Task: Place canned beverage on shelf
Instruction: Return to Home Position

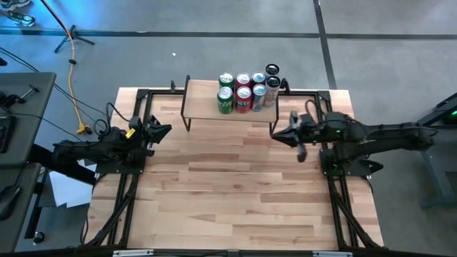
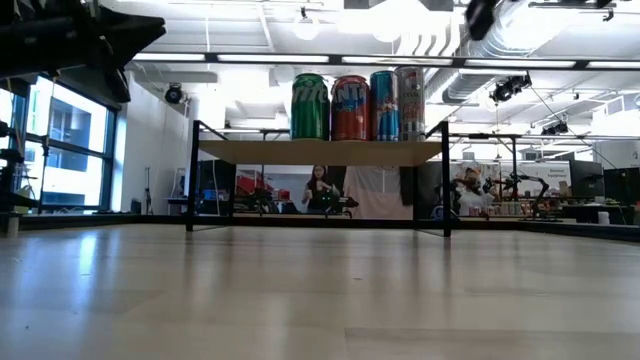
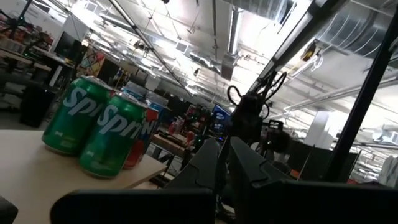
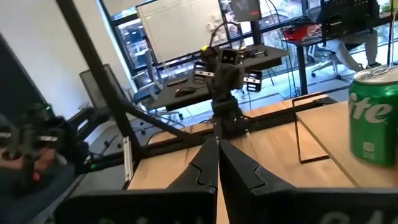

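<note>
Several beverage cans (image 1: 246, 89), green, red, blue and silver, stand upright on their bases in two rows on the shelf (image 1: 207, 107), a light-wood board on thin black legs at the table's far edge. The low view shows the cans (image 2: 350, 105) on the board (image 2: 320, 152). My left gripper (image 1: 166, 130) is shut and empty, in the air left of the shelf; its wrist view shows two green cans (image 3: 93, 127). My right gripper (image 1: 275, 135) is shut and empty, just right of the shelf's near right leg; its wrist view shows a green can (image 4: 373, 115).
Bare wooden tabletop (image 1: 228, 185) stretches from the shelf to the near edge. Black frame rails (image 1: 128, 193) run along both table sides under the arms. In the low view a person (image 2: 320, 185) shows in the room beyond the table.
</note>
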Controlling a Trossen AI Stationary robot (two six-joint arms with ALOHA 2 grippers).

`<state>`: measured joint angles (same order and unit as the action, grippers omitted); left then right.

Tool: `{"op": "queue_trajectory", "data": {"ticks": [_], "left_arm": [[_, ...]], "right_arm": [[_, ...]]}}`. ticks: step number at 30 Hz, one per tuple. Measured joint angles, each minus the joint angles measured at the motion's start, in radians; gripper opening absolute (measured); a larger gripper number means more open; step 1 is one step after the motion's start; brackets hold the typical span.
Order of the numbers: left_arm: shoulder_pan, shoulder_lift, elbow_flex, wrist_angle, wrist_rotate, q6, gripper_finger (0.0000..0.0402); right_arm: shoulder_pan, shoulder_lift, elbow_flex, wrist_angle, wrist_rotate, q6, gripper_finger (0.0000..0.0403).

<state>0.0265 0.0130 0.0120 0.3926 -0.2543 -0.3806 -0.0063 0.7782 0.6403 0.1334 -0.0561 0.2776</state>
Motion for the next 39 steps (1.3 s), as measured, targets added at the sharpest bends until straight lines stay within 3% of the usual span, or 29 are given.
{"op": "queue_trajectory", "data": {"ticks": [10,19,23,30,37,39], "left_arm": [[0.0,0.0,0.0,-0.047,0.0,-0.01,0.0003],[0.0,0.0,0.0,-0.068,0.0,-0.01,0.0003],[0.0,0.0,0.0,-0.087,0.001,-0.01,0.0003],[-0.001,0.0,0.0,-0.093,0.001,-0.01,0.0003],[-0.001,-0.01,0.001,-0.121,0.001,-0.01,0.0003],[-0.001,-0.009,0.001,-0.132,0.001,-0.01,0.0003]], "right_arm": [[0.0,-0.313,0.0,-0.25,0.021,-0.076,0.0],[0.0,-0.368,-0.01,-0.241,0.026,-0.163,0.0],[0.0,-0.393,-0.148,-0.049,0.025,-0.158,0.0],[0.0,-0.511,-0.447,0.195,0.03,-0.006,0.0],[0.0,-0.642,-0.629,0.317,0.055,0.032,0.0],[0.0,-0.67,-0.629,0.257,0.055,0.027,0.0]]}}
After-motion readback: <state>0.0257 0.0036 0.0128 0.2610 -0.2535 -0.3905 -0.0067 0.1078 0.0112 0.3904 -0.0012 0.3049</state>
